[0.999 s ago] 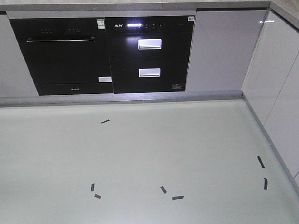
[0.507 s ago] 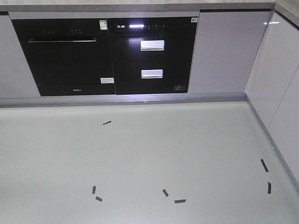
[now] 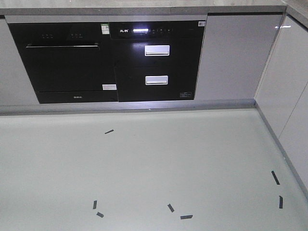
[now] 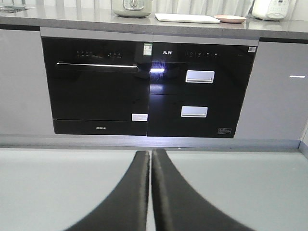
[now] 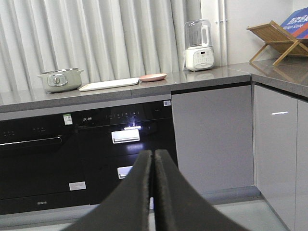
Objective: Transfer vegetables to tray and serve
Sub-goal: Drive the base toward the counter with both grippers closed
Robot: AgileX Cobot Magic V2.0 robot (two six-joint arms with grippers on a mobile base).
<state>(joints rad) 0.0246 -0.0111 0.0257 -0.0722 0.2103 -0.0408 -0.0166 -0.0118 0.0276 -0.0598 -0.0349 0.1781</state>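
Observation:
The cream-white tray lies flat on the grey countertop, with a round pink plate just to its right. The right wrist view shows the same tray and plate. The vegetables do not show in any view. My left gripper is shut, its black fingers pressed together with nothing between them, well in front of and higher than the counter. My right gripper is likewise shut and empty. Neither gripper appears in the front view.
Black built-in appliances fill the cabinet front under the counter. A pale floor with short black tape marks lies before them. White cabinets run along the right. A pot, blender and wooden rack stand on the counter.
In the front view the cabinets and the floor tape marks have slid down the frame, so the base has rolled closer to the counter.

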